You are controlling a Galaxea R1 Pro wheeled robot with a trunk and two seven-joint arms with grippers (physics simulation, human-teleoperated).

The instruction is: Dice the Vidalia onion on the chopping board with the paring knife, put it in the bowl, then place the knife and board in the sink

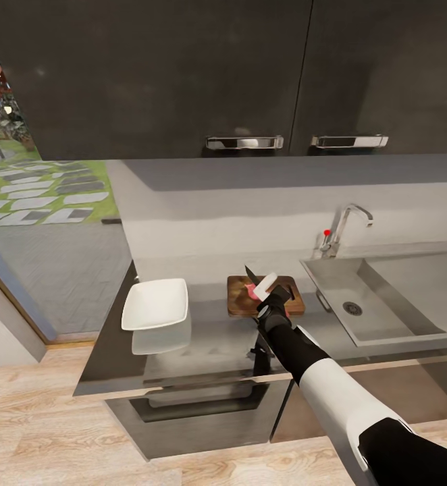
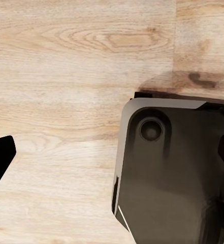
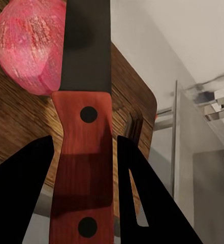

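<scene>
On the table (image 1: pixel 115 364), far left: white bowl (image 1: pixel 155 304), empty by the look of it, well apart from the work. Right of it, the chopping board (image 1: pixel 240 297), with the Vidalia onion (image 1: pixel 252 291) resting whole on the wood. Above the board, the right pincer (image 1: pixel 272 291), clamped on the orange-red handle of the paring knife (image 1: pixel 252 275). From the right wrist, both dark fingers (image 3: pixel 20 193) pressed to the handle's sides and the knife (image 3: pixel 86 76) running straight away from the pincer, its dark blade laid across the pink onion (image 3: pixel 30 46) on the grained board (image 3: pixel 127 96). Long axis of the blade pointed to the far left in the scene, tip past the bulb; probably edge-down over the onion, though contact hard to judge at this angle. Onion therefore directly ahead of and under the blade, right arm the nearer by far. Further right, the sink (image 1: pixel 385 297), basin bare, chrome tap (image 1: pixel 345 226) behind. Left pincer (image 2: pixel 0 162) down over wooden floor (image 2: pixel 66 61), barely a dark sliver of it visible; opening impossible to tell.
</scene>
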